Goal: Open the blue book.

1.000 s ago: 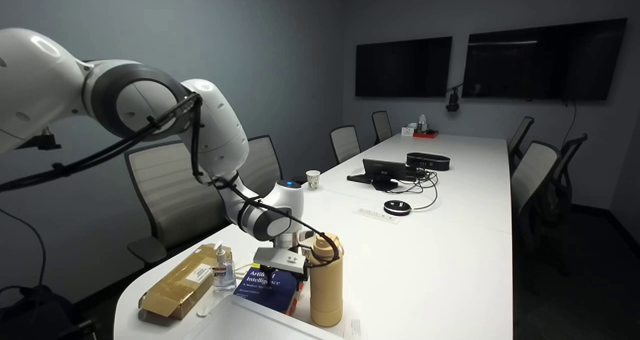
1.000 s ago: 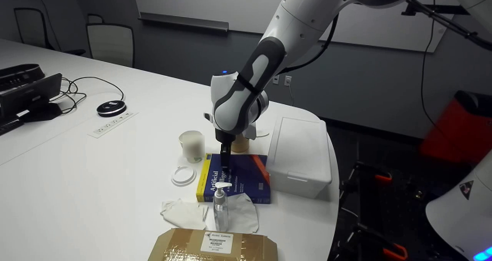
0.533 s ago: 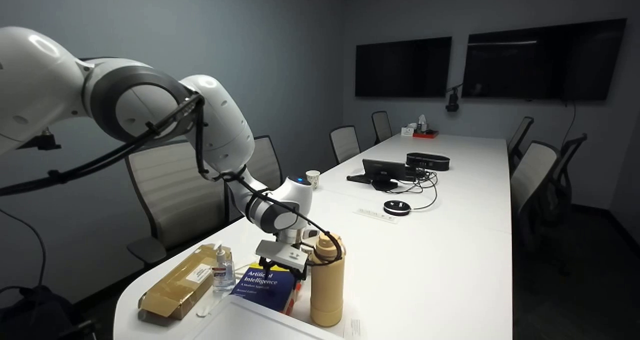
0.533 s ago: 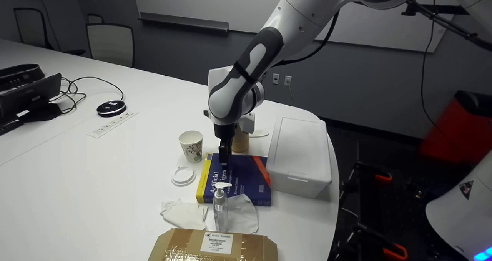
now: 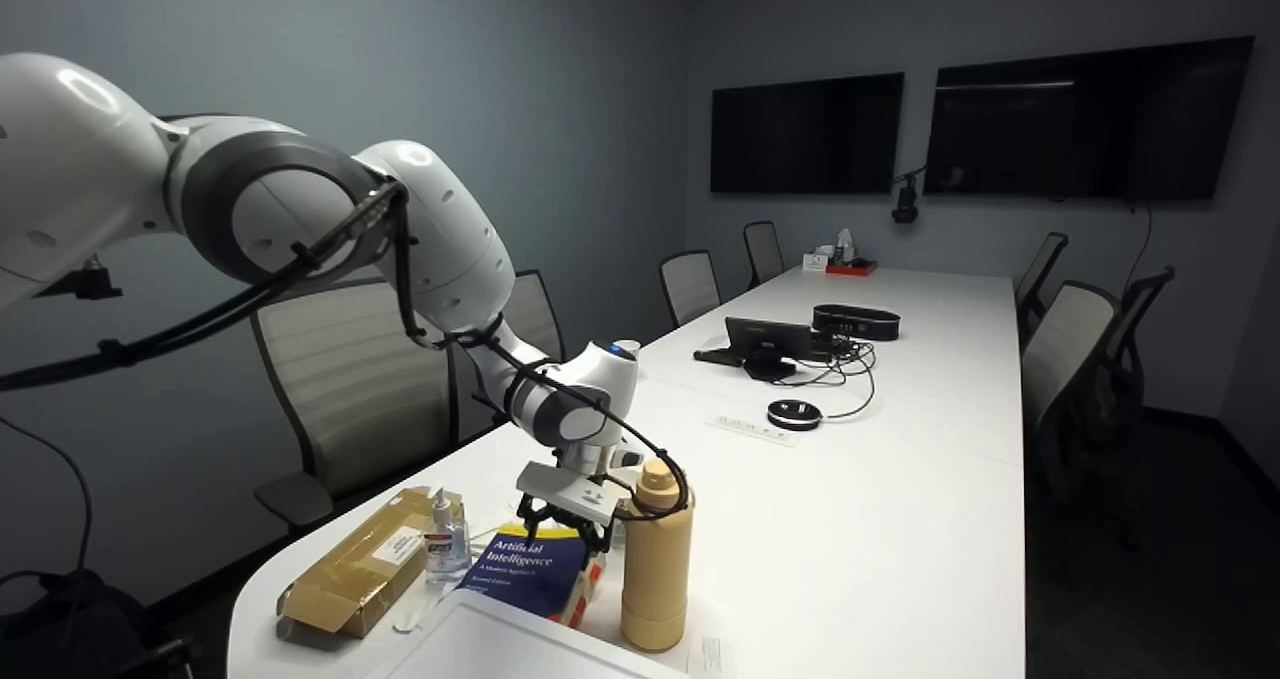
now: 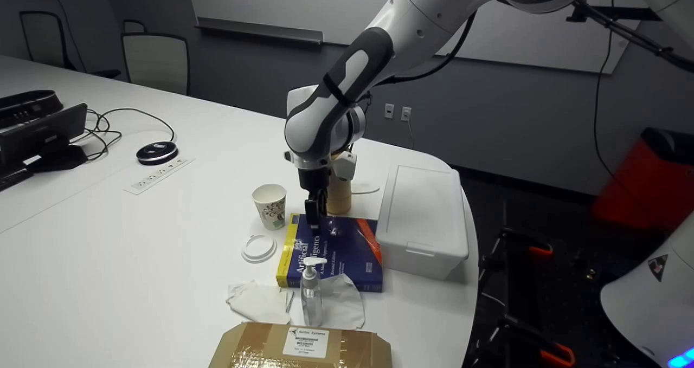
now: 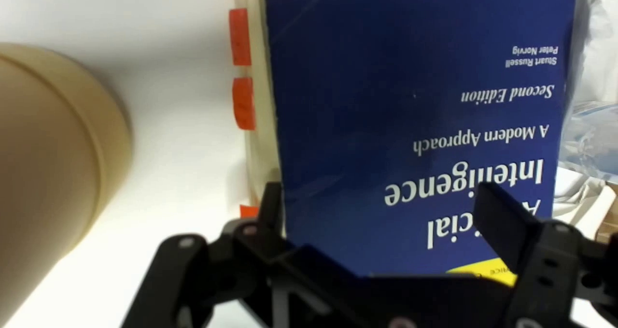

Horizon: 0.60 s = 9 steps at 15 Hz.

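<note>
Your white-and-grey jointed arm [image 6: 353,75] is bent downward; black two-fingered pincer [image 7: 380,191], spread apart, over the closed dark-blue rectangular book [image 7: 347,101] lying on the white table [image 6: 135,259]. Near it: lidded white plastic box [image 6: 422,208], contents hidden; tan cylindrical bottle [image 5: 656,571], upright.

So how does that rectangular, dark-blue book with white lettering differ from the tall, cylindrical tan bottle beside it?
The rectangular, dark-blue book lies flat, while the tall, cylindrical tan bottle stands upright. The book bears white lettering and a yellow strip; the bottle looks plain. Both rest on the white table.
</note>
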### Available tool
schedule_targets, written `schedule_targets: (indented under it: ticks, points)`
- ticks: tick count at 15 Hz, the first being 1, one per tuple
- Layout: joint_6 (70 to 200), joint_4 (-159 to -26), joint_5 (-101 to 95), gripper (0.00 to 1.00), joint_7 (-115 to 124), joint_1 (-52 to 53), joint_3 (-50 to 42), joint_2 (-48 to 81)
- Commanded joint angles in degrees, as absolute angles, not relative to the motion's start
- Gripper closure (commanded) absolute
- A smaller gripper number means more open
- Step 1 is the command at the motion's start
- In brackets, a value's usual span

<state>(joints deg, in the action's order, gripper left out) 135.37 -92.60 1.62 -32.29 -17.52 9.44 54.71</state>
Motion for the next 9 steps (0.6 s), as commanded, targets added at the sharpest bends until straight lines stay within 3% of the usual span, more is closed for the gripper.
schedule_targets:
  ticks: [1,9]
  points:
    - [130.14,-90.37,3.86,0.00,-33.26,-17.52,10.46,54.62]
    - [123.10,-88.36,8.31,0.00,-35.52,-17.60,11.84,54.72]
